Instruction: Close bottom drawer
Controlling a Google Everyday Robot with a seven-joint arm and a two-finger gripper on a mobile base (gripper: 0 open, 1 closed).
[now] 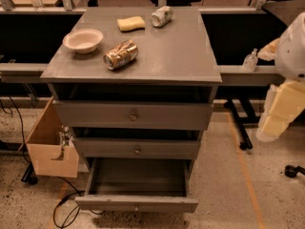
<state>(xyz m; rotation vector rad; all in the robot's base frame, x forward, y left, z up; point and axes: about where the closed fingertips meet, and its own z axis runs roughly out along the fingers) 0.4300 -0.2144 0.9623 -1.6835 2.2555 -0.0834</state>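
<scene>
The grey cabinet (157, 56) stands in the middle of the camera view with three drawers. The bottom drawer (137, 203) is pulled out far towards me, and its wide, shallow box is open and empty, with a small round knob at the centre of its slim front. The middle drawer (137, 149) and the top drawer (133, 115) each stand out a little. My gripper (275, 123) is the cream-coloured end of the arm at the right edge, level with the upper drawers and well apart from the cabinet, touching nothing.
On the cabinet top lie a bowl (83, 39), a crushed can (120, 54), a yellow sponge (131, 23) and a second can (161, 16). A cardboard box (50, 149) stands on the floor at the cabinet's left. Cables (64, 209) lie on the floor at the left. A table leg (240, 125) stands at the right.
</scene>
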